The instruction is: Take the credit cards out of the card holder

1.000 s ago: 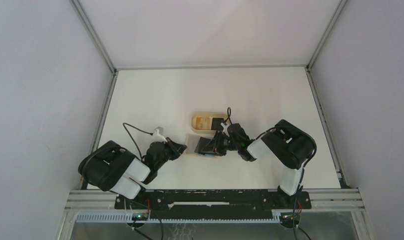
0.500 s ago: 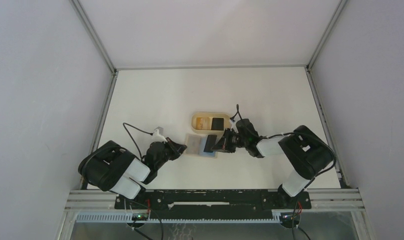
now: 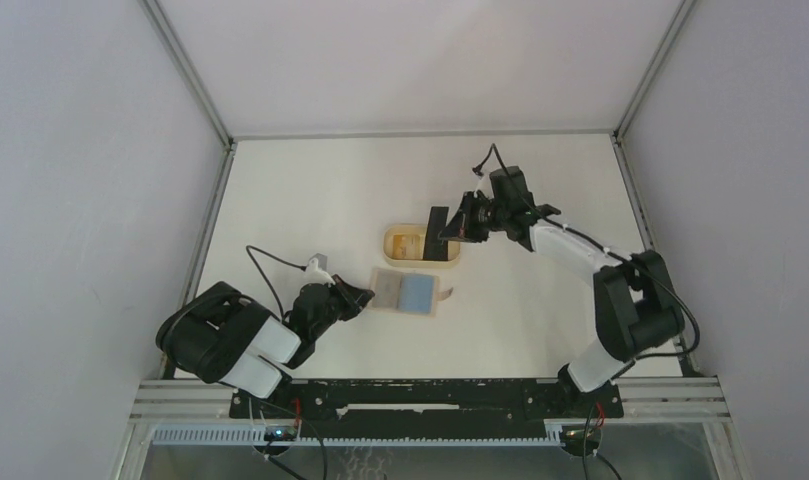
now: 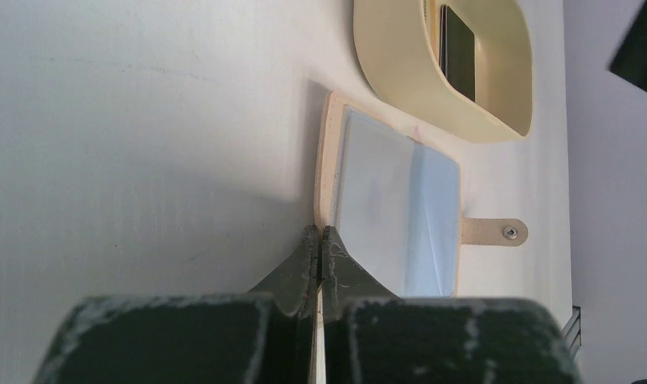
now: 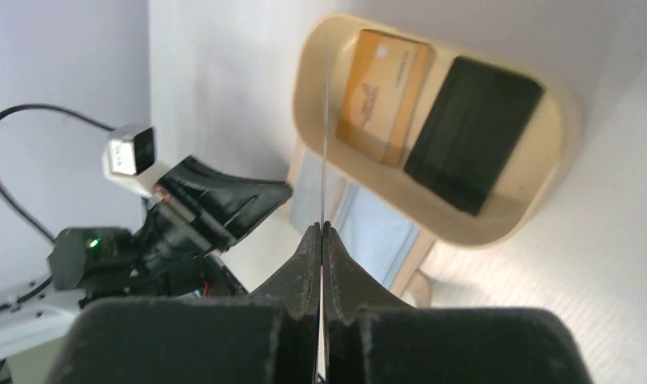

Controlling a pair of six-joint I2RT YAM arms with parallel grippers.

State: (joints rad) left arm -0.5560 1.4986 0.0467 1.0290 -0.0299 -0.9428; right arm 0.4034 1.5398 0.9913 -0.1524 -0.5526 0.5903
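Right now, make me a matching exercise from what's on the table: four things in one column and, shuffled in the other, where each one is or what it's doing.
Column one
1. light blue card
2. orange card
3. wallet
4. right pincer

Column two
A. lying in the tray
B. gripping a black card
C. edge pinched by the left pincer
D. tucked in the open wallet

Pairs: 1-D, 2-A, 3-C, 4-B

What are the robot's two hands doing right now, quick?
Left gripper: closed, pinching the edge of the card holder.
Right gripper: closed, holding a black card up in the air.
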